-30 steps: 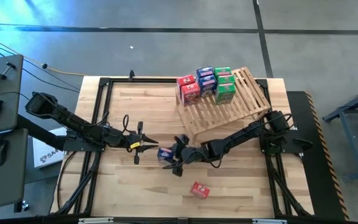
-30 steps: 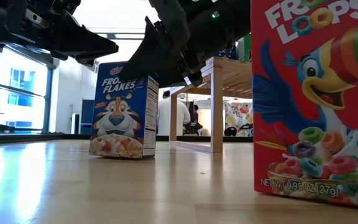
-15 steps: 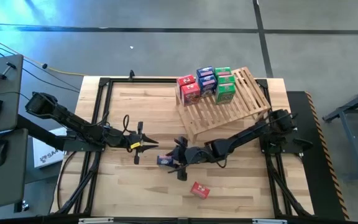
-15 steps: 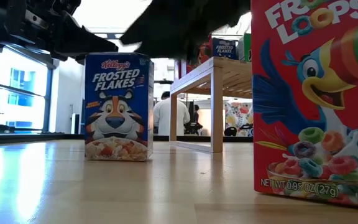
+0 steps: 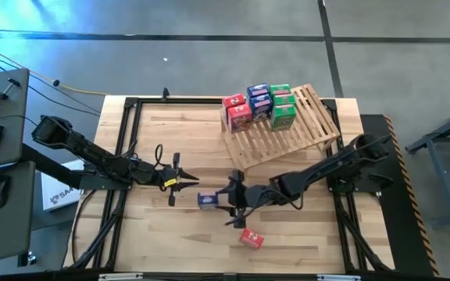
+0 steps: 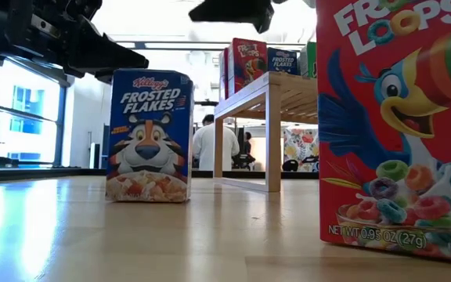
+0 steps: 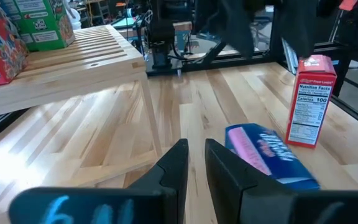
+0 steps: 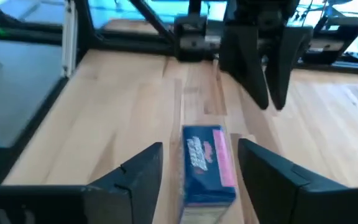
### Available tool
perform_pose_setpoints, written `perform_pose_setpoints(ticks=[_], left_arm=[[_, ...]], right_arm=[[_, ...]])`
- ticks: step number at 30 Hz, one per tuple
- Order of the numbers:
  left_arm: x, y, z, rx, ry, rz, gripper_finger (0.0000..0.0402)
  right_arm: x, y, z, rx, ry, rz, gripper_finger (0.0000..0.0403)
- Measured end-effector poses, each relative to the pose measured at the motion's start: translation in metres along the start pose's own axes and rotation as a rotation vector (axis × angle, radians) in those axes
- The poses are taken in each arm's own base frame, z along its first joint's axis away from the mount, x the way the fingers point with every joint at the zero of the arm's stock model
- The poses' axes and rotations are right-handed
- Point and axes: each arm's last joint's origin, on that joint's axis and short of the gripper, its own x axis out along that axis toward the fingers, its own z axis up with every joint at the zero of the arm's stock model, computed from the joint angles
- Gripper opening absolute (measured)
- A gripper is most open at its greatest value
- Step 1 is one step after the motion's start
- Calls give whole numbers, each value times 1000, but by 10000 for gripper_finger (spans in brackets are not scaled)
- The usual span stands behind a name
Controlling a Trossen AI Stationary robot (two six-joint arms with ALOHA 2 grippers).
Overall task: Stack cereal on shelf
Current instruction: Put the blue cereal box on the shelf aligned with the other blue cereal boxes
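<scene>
Frosted Flakes box now stands upright on the surface betw. both arms; right end effector has let go, jaws wide, pulling back. Left end effector narrow, empty. Regrasp likely before shelf, 1 red box left.

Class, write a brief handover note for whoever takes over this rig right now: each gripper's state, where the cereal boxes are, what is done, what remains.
Left gripper: slightly open, empty, waiting over the table's left-centre.
Right gripper: open, fingers raised clear of the blue box, not gripping it.
Blue box: standing upright mid-table, free of both grippers.
Red box: on the table near the front edge.
Shelf: holds a cluster of red, blue and green boxes at its upper end.
Done: that cluster is placed.
Left: the blue and red boxes still need to go on the shelf.
</scene>
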Motion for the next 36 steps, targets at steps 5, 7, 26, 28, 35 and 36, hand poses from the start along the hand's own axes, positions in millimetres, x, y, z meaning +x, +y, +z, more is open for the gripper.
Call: perform_pose_setpoints(ticks=[5, 7, 26, 28, 35, 36], left_arm=[[0, 0, 1, -2, -5, 0, 44], [0, 0, 1, -2, -7, 0, 44], [0, 0, 0, 0, 0, 0, 44], [0, 0, 0, 0, 1, 0, 44], [0, 0, 0, 0, 1, 0, 44], [0, 0, 0, 0, 0, 0, 44]], right_arm=[[18, -2, -13, -4, 22, 14, 246], [29, -4, -19, -6, 21, 11, 270], [65, -34, -46, 153, 87, 76, 311], [68, -33, -50, 152, 95, 74, 311], [68, -34, -50, 126, 86, 42, 264], [68, -34, -50, 122, 87, 47, 249]])
